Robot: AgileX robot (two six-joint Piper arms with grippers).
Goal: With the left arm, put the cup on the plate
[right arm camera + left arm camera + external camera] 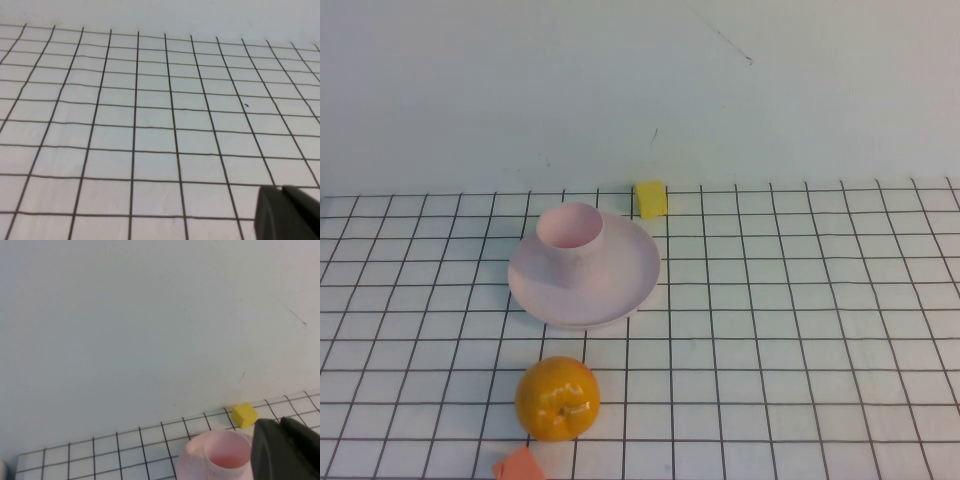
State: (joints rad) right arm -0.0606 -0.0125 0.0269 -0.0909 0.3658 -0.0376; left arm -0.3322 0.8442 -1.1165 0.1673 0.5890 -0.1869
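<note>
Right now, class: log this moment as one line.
cup: upright on plate | left end effector: near cup, empty | right end effector: over bare grid

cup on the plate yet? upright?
Yes: the cup stands upright on the plate, mouth up, toward its far-left rim. Only a dark part of each gripper shows, left and right.

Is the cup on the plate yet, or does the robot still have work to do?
Looks done: the cup stands upright on the plate, toward its far left side. Nothing is in hand. The left gripper shows only as a dark edge near the cup in its wrist view; the right gripper sits over bare grid. Neither arm appears in the high view. Nothing seems left.
</note>
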